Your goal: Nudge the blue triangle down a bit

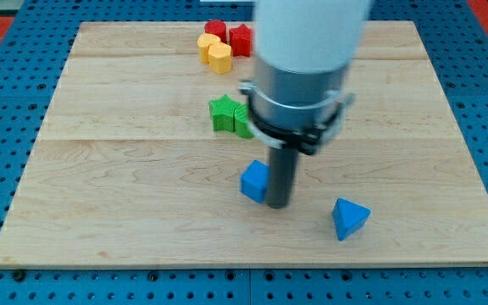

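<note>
The blue triangle [349, 218] lies on the wooden board [125, 186] at the view's lower right. My tip [278, 206] is down on the board to the triangle's left, about a block's width away and a little higher in the view. A blue cube [255, 180] sits right against the rod's left side. The arm's wide grey body hides the board above the rod.
A green star-shaped block [223, 113] and a second green block [243, 122], partly hidden by the arm, sit at mid-board. Two yellow blocks [215, 52] and two red blocks [230, 36] cluster at the view's top. The board's bottom edge runs just below the triangle.
</note>
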Robot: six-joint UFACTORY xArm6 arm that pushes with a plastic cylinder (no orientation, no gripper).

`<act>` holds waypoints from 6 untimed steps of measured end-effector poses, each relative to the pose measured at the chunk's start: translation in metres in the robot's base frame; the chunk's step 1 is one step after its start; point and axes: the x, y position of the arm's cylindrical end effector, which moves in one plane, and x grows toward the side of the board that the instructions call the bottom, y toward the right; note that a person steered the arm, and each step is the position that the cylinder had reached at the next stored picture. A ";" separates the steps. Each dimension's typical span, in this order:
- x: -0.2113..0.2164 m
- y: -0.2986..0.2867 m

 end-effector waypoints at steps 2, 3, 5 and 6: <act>-0.029 -0.027; -0.038 -0.054; -0.044 -0.014; -0.031 0.114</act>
